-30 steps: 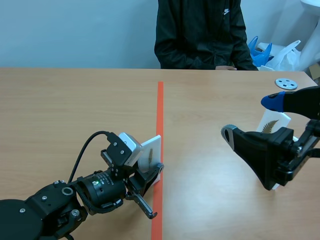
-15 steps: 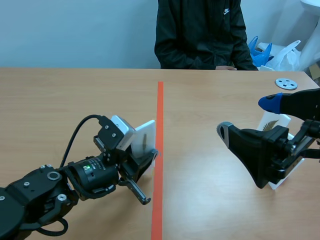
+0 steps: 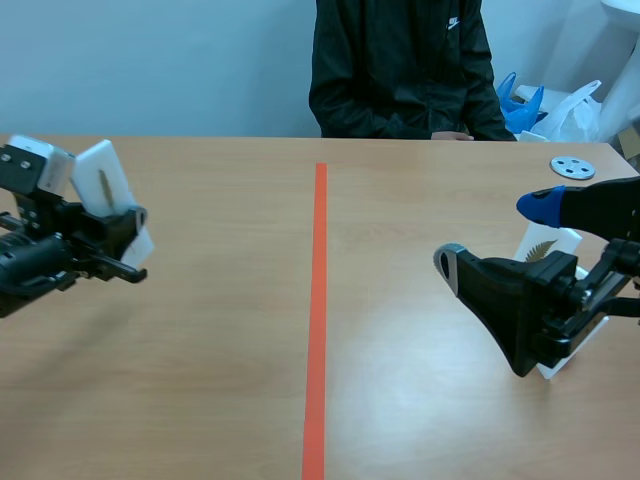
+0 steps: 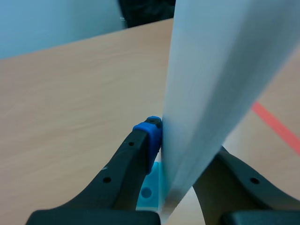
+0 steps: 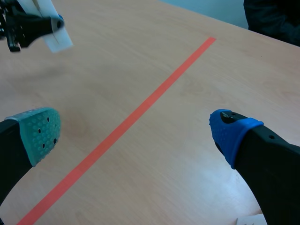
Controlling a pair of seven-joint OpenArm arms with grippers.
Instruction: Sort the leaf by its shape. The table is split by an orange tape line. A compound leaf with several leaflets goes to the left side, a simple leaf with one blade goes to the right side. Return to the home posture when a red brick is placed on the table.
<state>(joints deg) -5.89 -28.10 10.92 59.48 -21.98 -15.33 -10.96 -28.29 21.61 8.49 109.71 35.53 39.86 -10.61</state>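
My left gripper [image 3: 128, 238] is at the far left of the table, raised, shut on a white card [image 3: 104, 183] that bears a thin brownish leaf mark. In the left wrist view the card [image 4: 220, 70] stands pinched between the blue pad [image 4: 149, 136] and the other finger. My right gripper [image 3: 500, 235] hangs open on the right side with nothing between its pads [image 5: 40, 131]. Behind it a second white card [image 3: 545, 248], with a feathery leaf of several leaflets, is partly hidden by the arm. The right wrist view shows the left gripper's card [image 5: 54, 35] far ahead.
The orange tape line [image 3: 318, 300] runs down the table's middle. A person in a black jacket [image 3: 400, 70] sits across the table. A grey disc [image 3: 572, 167] lies at the back right, with plastic bags [image 3: 565, 110] behind it.
My left arm has carried the white card from beside the orange line far out to the left and lifted it. The right arm has barely shifted.
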